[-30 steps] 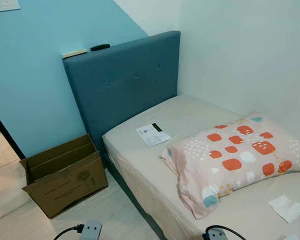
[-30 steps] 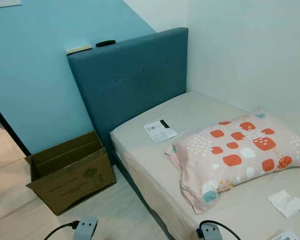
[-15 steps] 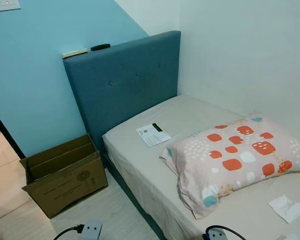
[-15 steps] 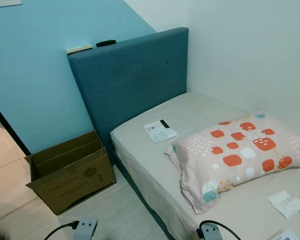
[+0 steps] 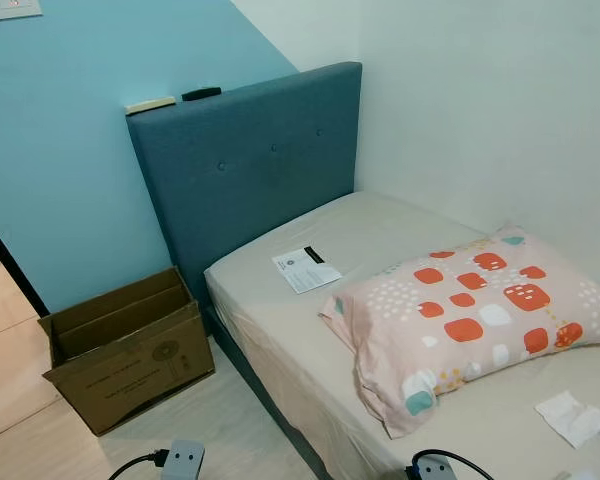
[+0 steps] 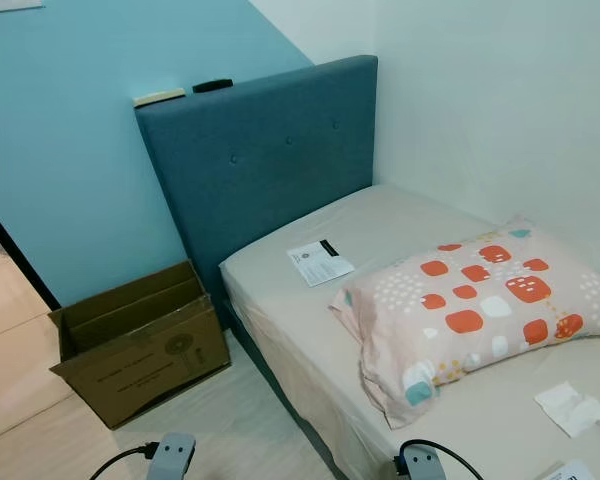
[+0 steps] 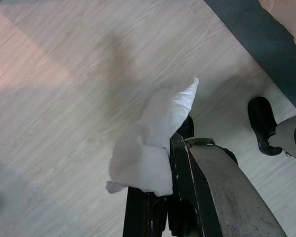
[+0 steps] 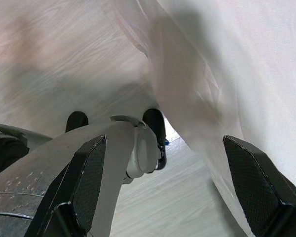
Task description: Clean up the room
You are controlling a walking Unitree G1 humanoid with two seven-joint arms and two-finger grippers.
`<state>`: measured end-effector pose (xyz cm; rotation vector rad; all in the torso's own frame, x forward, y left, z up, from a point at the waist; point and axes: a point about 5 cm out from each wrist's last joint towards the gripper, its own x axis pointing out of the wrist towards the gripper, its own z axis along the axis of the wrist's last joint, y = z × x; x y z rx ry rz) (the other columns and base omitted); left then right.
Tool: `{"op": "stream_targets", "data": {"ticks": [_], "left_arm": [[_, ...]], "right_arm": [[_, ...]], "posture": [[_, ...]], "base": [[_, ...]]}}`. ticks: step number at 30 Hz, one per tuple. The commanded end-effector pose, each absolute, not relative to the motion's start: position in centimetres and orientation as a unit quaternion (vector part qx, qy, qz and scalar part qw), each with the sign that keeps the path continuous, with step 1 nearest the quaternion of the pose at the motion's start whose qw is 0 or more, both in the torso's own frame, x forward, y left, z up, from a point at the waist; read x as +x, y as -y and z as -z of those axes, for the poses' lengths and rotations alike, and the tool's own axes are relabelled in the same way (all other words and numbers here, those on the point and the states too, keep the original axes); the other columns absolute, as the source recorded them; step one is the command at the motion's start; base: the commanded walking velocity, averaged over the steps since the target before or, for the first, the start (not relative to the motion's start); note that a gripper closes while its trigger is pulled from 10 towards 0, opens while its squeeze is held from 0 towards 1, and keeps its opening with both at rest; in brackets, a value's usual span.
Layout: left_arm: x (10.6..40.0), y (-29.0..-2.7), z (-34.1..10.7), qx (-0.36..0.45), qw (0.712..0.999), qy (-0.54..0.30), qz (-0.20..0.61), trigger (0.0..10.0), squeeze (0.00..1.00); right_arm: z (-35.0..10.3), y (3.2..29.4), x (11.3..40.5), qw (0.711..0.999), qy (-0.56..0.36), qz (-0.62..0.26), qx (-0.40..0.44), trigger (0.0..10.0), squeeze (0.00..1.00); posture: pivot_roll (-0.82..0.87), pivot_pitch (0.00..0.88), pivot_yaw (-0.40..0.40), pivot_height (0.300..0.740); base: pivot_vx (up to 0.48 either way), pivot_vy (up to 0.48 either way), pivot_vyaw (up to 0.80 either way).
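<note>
Nothing is moved since a second ago: a tissue (image 7: pixel 148 143) stays pinched in the left gripper (image 7: pixel 160 197) over the floor, right gripper (image 8: pixel 163 182) fingers are spread; the box (image 5: pixel 130 350) at far left likely awaits it.

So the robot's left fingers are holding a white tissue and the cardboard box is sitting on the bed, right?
Not quite. The left gripper does hold the white tissue, but the cardboard box sits on the floor beside the bed, below the headboard, as the left eye view shows.
</note>
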<state>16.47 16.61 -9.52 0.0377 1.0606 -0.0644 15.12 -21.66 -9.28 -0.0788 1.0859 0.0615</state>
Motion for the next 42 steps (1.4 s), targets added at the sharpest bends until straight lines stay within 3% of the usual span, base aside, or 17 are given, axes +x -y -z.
{"op": "stream_targets", "data": {"ticks": [1, 23, 42], "left_arm": [[16.28, -16.83, 9.59, 0.016, 0.86, -0.509, 0.024, 10.0, 0.0], [15.96, -17.63, 9.66, 0.028, 0.856, -0.516, 0.026, 10.0, 0.0], [16.17, -17.45, 9.62, 0.035, 0.853, -0.52, 0.026, 10.0, 0.0]], "right_arm": [[9.37, 20.99, 15.25, 0.853, -0.519, -0.041, -0.037, 10.0, 0.0], [9.7, 20.05, 14.81, 0.852, -0.521, -0.037, -0.018, 10.0, 0.0], [9.65, 20.33, 14.83, 0.854, -0.519, -0.028, -0.013, 10.0, 0.0]], "posture": [[-0.16, 0.0, -0.005, 0.74], [-0.16, 0.0, 0.025, 0.74], [-0.18, 0.0, 0.046, 0.74]], "base": [[0.0, 0.0, 0.0], [0.0, 0.0, 0.0], [-0.274, 0.0, 0.0]]}}
